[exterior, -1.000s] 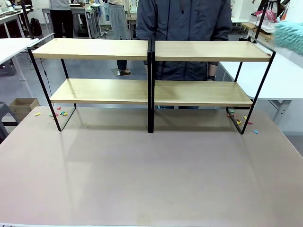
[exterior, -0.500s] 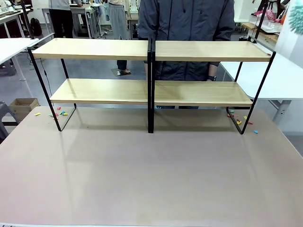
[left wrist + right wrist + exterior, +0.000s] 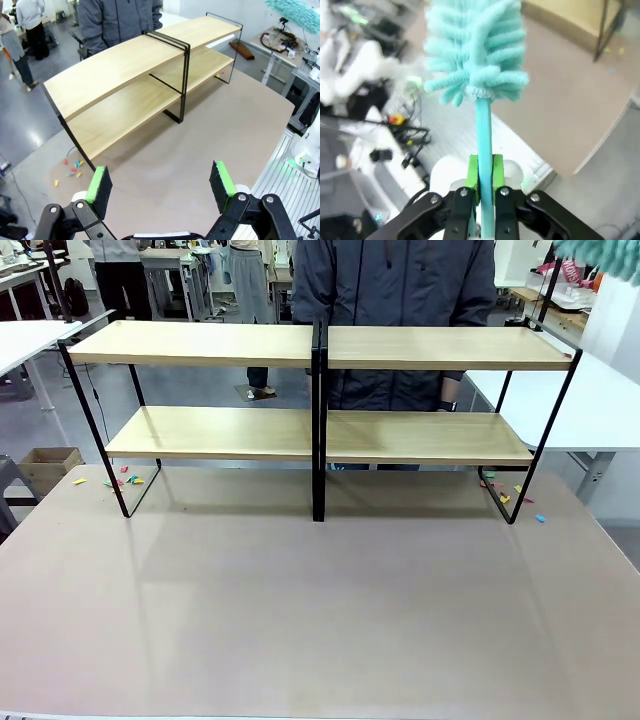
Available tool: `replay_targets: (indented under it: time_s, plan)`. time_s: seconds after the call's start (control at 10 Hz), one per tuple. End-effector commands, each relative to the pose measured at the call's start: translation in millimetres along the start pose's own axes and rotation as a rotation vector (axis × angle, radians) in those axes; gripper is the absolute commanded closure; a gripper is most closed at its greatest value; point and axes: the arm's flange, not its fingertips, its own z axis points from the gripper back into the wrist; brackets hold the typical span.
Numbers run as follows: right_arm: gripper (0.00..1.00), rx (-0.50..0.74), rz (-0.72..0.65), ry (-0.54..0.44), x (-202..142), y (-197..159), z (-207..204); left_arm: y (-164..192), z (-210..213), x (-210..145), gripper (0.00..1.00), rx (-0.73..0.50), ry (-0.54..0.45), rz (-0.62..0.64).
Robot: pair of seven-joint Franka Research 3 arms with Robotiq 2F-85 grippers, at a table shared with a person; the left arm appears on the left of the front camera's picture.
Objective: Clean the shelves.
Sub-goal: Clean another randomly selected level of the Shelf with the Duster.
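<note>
From the front, we see the shelves (image 3: 200, 343) standing at the far side of a brown worktop (image 3: 320, 620). A person (image 3: 390, 280) in a dark jacket stands just behind them. Small coloured scraps (image 3: 125, 480) lie on the worktop near each end of the rack. A fluffy teal duster (image 3: 610, 258) blurs the top right corner.

From the left wrist, we look past the left end effector (image 3: 160, 176), its green-padded fingers spread wide apart above the worktop. The shelves stand beyond it.

From the right wrist, we see the right end effector (image 3: 485, 167) pinching the duster's teal handle, the fluffy head beyond the fingertips.
</note>
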Motion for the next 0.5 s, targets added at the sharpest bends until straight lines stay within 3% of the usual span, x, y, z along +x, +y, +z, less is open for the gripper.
replay_targets:
  time_s: [0.0,0.4]
  plan:
    - [0.88,0.111,0.083,0.064,-8.9,2.9,3.6,-0.9,1.8,0.0,0.00,0.011,0.001,0.003]
    - [0.88,0.069,0.048,0.036,-8.6,4.7,-2.3,-0.9,1.8,0.0,0.00,0.011,0.001,0.003]
